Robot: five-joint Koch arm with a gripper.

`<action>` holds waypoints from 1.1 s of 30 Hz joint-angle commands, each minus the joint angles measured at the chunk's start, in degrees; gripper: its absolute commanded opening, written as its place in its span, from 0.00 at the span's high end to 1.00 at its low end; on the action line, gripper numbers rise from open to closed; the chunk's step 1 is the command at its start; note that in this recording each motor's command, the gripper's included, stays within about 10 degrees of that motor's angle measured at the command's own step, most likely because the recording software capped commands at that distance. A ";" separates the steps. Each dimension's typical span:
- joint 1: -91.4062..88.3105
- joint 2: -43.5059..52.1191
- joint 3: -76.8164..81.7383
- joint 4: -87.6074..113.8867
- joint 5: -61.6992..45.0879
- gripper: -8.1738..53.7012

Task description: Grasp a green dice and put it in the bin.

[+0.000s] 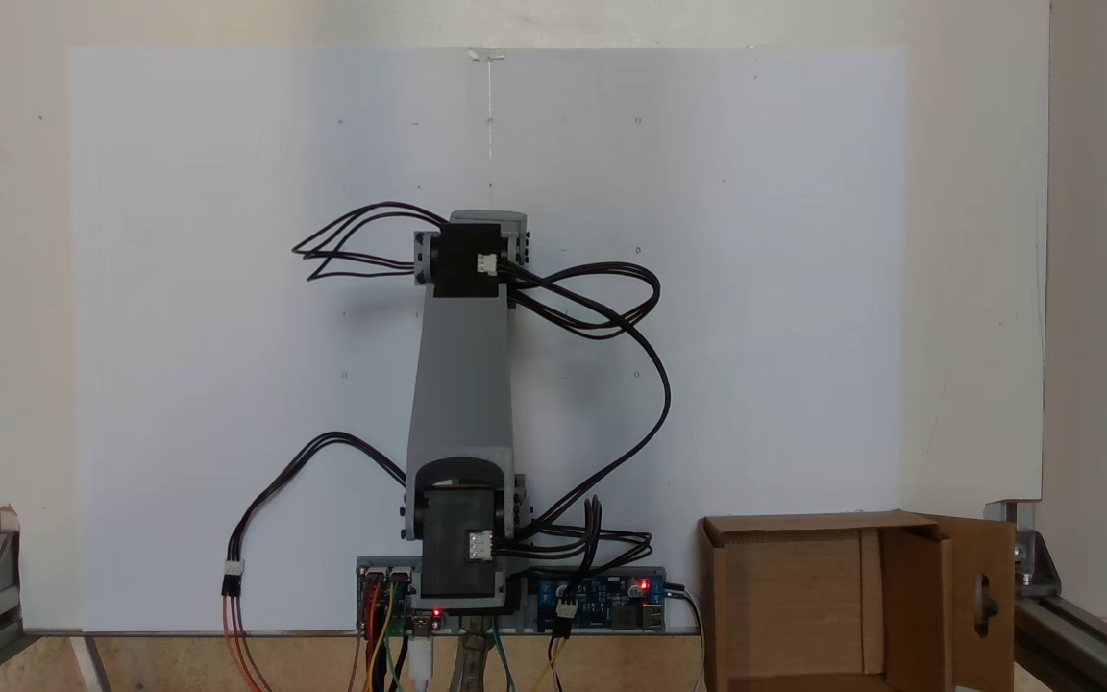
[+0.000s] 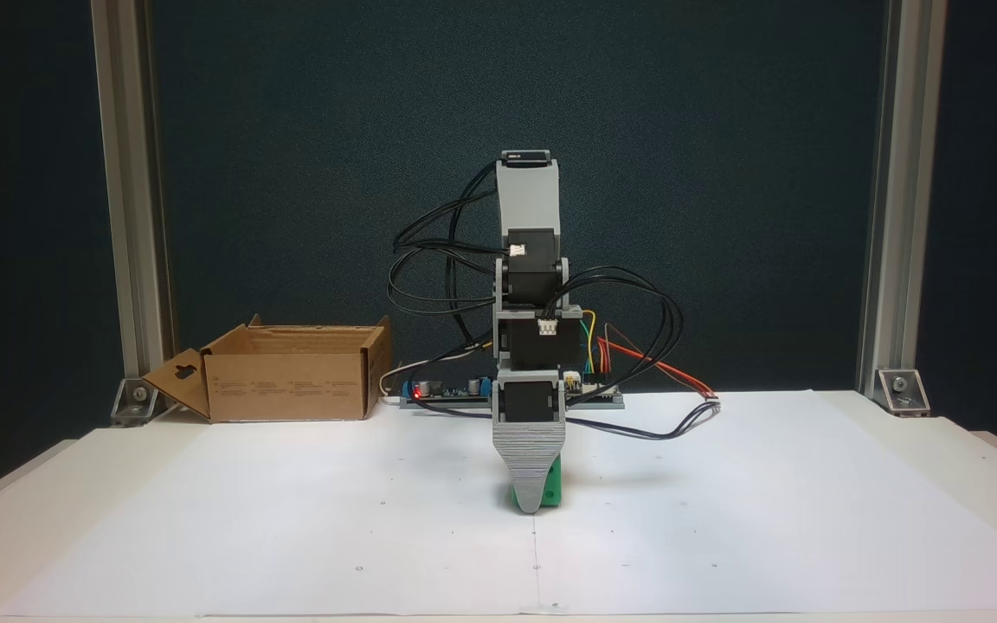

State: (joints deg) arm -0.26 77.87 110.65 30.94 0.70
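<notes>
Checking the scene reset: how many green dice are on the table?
1. The green dice sits on the white paper, mostly behind the gripper tip in a fixed view. The bin's inside is only partly visible.

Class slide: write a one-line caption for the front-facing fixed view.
Koch arm's gripper lowered over the green dice on white paper, cardboard bin waiting at left.

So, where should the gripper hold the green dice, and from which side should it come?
Grip two opposite flat faces of the green dice, coming straight down from above: it is a small cube lying flat on the white sheet, and the gripper is already down at it.
</notes>
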 commanded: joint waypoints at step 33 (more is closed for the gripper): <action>9.05 22.76 -36.47 39.55 -4.48 0.68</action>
State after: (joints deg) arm 7.21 99.23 77.43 69.08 -0.09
